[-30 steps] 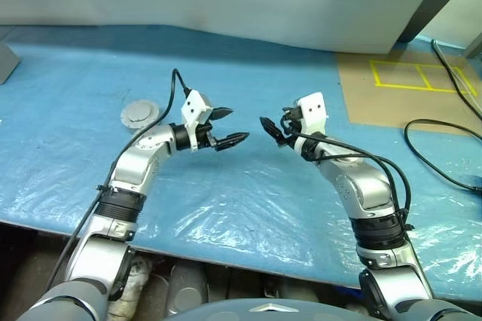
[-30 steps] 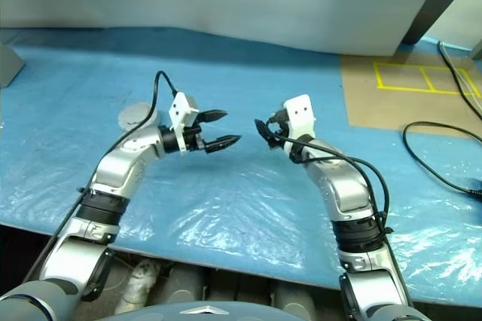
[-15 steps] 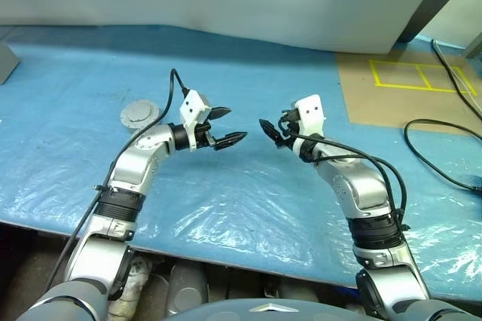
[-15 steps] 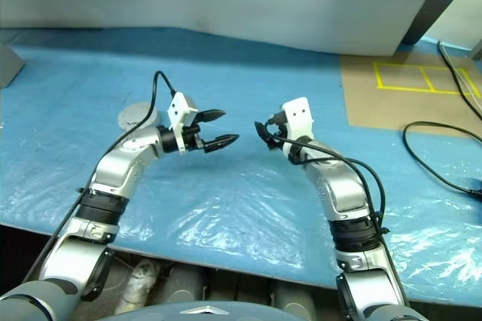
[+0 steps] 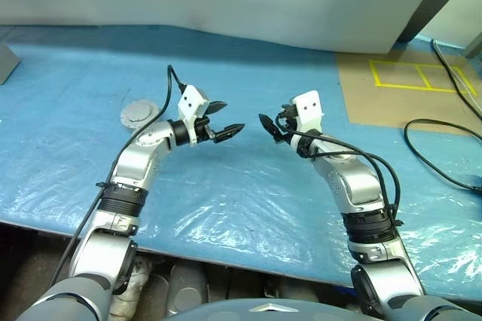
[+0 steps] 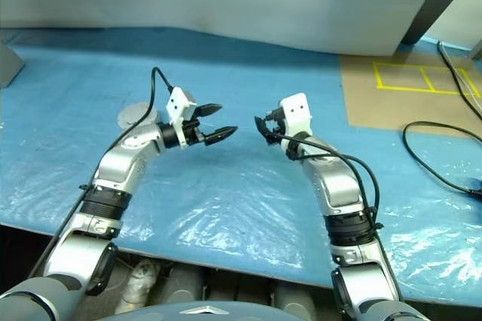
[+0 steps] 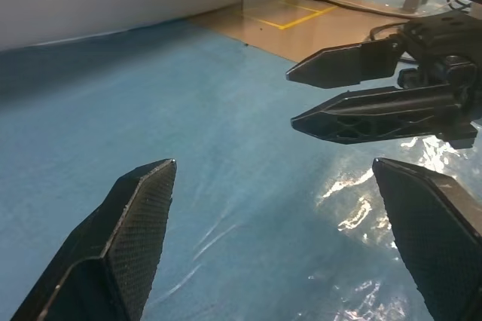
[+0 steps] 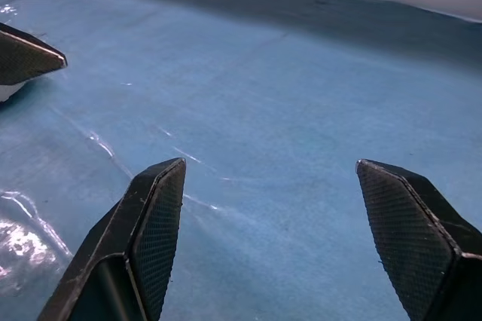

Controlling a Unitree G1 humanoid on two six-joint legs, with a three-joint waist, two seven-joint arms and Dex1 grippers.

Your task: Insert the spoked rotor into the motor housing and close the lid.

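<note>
Both claws hang above the surface, tips turned toward each other with a small gap between them. Left claw (image 5: 224,118): two black, pointed fingers with a fine woven texture, spread wide apart, nothing between them. Right claw (image 5: 273,128): the same tapered black fingers, also spread apart and empty. Each claw sits under a white blocky mount on a silver metal arm, with black cables looping along it.

A thin, crinkled blue plastic sheet (image 5: 226,200) covers the surface and shines in wrinkled patches near the front edge.

One round grey disc, the lid (image 5: 139,114), lies flat on the sheet beside the left arm's forearm, behind and to the left of the left claw. Its upward face looks pale silver-grey; finer detail is too small to make out.

At the far right lies a brown cardboard panel (image 5: 392,102) marked with yellow tape rectangles, and black cables (image 5: 437,163) curl across the sheet.
</note>
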